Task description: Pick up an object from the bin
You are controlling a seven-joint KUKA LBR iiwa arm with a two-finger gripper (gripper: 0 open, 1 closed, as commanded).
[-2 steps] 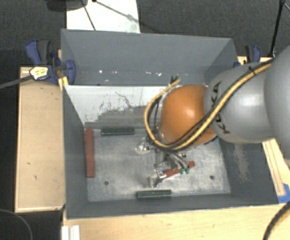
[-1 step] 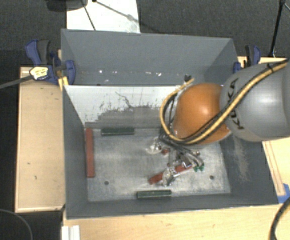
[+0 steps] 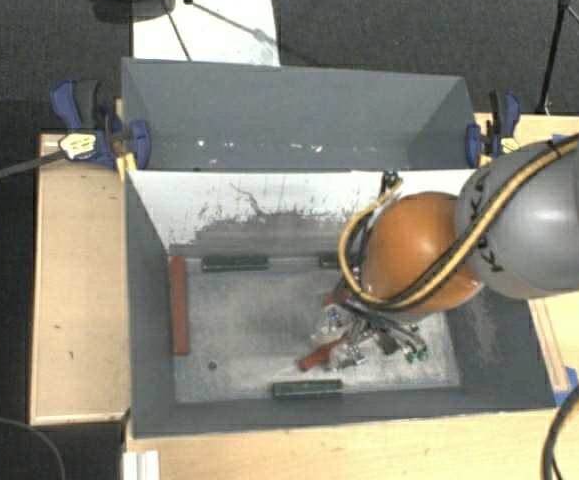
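In the bin's right half, the hand [image 3: 362, 340]: low on the floor of the grey bin [image 3: 289, 118], tucked under the arm's orange cover [image 3: 414, 253]. I cannot tell how far open it is, nor whether it has hold of anything.
Nearest thing: a small red piece [image 3: 318, 359] lying flat on the floor at the hand's front edge, toward the view's left. It is touching the hand or just beside it; I cannot say which.
Other side of the hand: a small green-tipped bit [image 3: 416, 354], just beside it toward the view's right.
Front wall: a dark green bar [image 3: 307, 390] lies along it, near the red piece but apart from it.
Far from the hand: another dark bar [image 3: 235, 262] along the back wall and a long red-brown bar [image 3: 179, 306] by the left wall, both well apart.
Step in hand, as I judge it: settling a grasp on the red piece before any lift.
How I would do it well: centre the hand over the middle of the red piece, not its end, close fully, then rise straight up and watch that the piece comes with it.
What could spoil it: the piece is small and low, so an off-centre close may push it toward the front bar and not catch it.
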